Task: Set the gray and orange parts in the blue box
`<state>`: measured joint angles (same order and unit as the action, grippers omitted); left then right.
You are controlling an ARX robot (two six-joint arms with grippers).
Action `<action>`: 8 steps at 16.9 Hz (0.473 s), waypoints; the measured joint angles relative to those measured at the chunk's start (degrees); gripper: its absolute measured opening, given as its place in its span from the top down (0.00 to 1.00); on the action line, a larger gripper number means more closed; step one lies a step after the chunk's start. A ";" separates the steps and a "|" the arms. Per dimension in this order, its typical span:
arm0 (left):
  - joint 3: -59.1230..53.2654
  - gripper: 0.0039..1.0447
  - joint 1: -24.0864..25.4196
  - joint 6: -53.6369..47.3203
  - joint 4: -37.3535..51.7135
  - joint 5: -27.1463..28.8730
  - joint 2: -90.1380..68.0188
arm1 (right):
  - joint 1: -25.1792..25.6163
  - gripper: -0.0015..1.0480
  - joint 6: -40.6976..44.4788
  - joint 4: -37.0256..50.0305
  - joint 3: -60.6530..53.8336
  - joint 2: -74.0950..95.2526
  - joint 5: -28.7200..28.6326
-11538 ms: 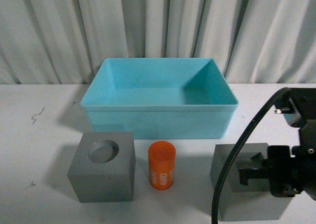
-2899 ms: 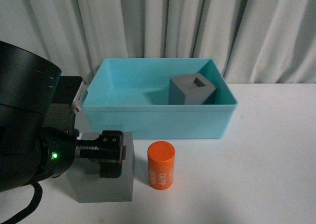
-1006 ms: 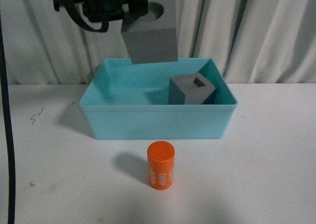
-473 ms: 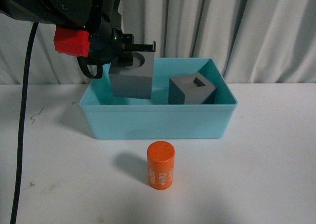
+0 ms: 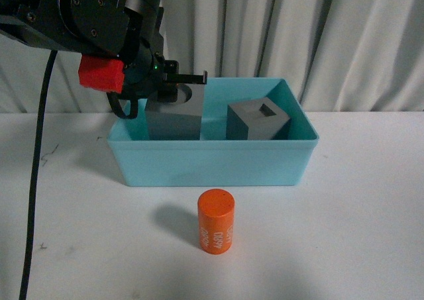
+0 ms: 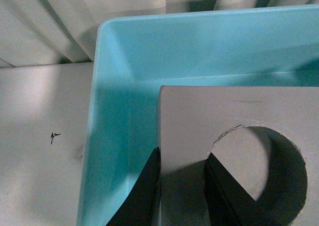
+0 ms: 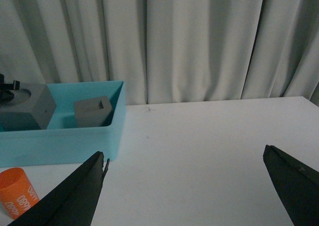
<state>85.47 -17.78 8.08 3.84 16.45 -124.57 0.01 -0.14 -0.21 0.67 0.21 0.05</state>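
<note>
Left gripper [image 6: 184,153] clamps a wall of the round-recess cube [image 5: 173,118], one finger inside the recess, low in the box [image 5: 212,155] near the other cube [image 5: 258,120]. Right gripper [image 7: 183,152] gapes, empty. Cylinder [image 5: 216,220] stands outside. A snagging inner finger could tip the cube on withdrawal.

Backdrop: pale grey-white pleated fabric curtain [image 5: 278,28], vertical folds, spans the full width behind the work area. It drops to the far edge of a flat white matte tabletop [image 5: 371,214]. Tabletop carries a small dark squiggle mark [image 5: 48,155] on the left side and a tinier dark tick mark [image 5: 42,246] closer to the front edge. Lighting diffuse, a bit dim; soft-edged shadows on the white surface, curtain folds shaded darker in the creases.
</note>
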 joint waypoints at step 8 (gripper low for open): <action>-3.52 0.42 0.61 -0.50 1.66 0.07 0.11 | 0.00 0.06 0.00 0.00 0.00 0.00 0.00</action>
<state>81.95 -17.17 7.57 5.50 16.51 -124.46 0.01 -0.14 -0.21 0.67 0.21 0.05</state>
